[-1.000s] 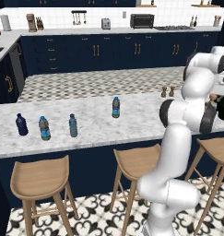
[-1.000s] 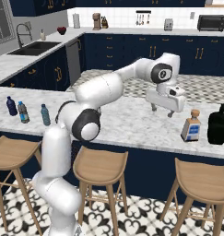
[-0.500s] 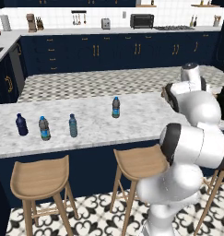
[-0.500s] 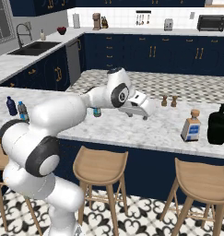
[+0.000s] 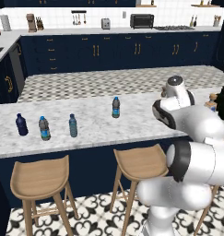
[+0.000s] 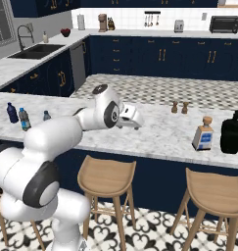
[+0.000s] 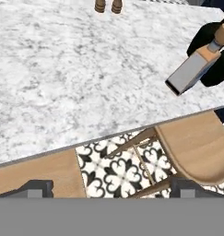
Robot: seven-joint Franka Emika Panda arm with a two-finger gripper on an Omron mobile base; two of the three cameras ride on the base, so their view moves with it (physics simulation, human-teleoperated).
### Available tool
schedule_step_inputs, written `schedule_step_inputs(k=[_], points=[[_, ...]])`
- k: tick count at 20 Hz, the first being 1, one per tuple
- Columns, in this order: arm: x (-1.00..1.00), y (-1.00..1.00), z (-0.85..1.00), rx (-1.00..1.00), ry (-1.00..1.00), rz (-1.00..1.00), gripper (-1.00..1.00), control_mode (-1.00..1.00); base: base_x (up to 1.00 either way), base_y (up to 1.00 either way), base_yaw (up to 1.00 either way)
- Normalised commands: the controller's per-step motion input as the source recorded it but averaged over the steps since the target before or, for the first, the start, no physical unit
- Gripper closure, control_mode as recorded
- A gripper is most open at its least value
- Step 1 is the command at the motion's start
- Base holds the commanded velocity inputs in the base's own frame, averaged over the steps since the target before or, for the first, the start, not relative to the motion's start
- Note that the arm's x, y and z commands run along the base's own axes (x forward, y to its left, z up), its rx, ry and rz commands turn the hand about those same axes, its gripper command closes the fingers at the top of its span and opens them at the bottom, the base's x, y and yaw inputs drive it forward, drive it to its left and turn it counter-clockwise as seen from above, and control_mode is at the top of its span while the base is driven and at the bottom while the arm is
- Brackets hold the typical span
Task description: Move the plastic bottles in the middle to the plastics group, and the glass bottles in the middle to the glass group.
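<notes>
One plastic water bottle (image 5: 115, 107) with a blue cap stands alone mid-counter. A second one (image 5: 44, 128) stands at the left between the navy bottle (image 5: 22, 124) and the teal-blue bottle (image 5: 73, 125) of the plastics group. The squarish glass bottle (image 6: 203, 133) with a brown stopper stands at the right, beside the squat black bottle (image 6: 232, 133). My gripper (image 6: 132, 120) hovers open over the counter's front part, empty, well left of the glass bottle. In the hand view the gripper (image 7: 112, 186) has its tips far apart, and the glass bottle (image 7: 194, 69) lies at upper right.
Two small brown shakers (image 6: 179, 107) stand toward the back of the counter. Wooden stools (image 6: 107, 176) line the front below the marble counter (image 6: 159, 142). My own arm hides part of the counter's middle in the right base view.
The arm has swung left from near the glass bottle toward the counter's middle and front edge, folding in close. No bottle has moved.
</notes>
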Motion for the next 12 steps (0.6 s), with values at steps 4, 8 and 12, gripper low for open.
schedule_step_inputs(k=[4,8,12], points=[[0.29,0.67,0.05,0.02,0.00,0.29,-1.00,-1.00,0.00,0.00,0.00],[0.30,0.63,0.01,0.01,0.00,0.38,-1.00,-1.00,0.00,0.00,0.00],[0.36,0.54,0.00,0.08,-0.01,0.39,-1.00,-1.00,0.00,0.00,0.00]])
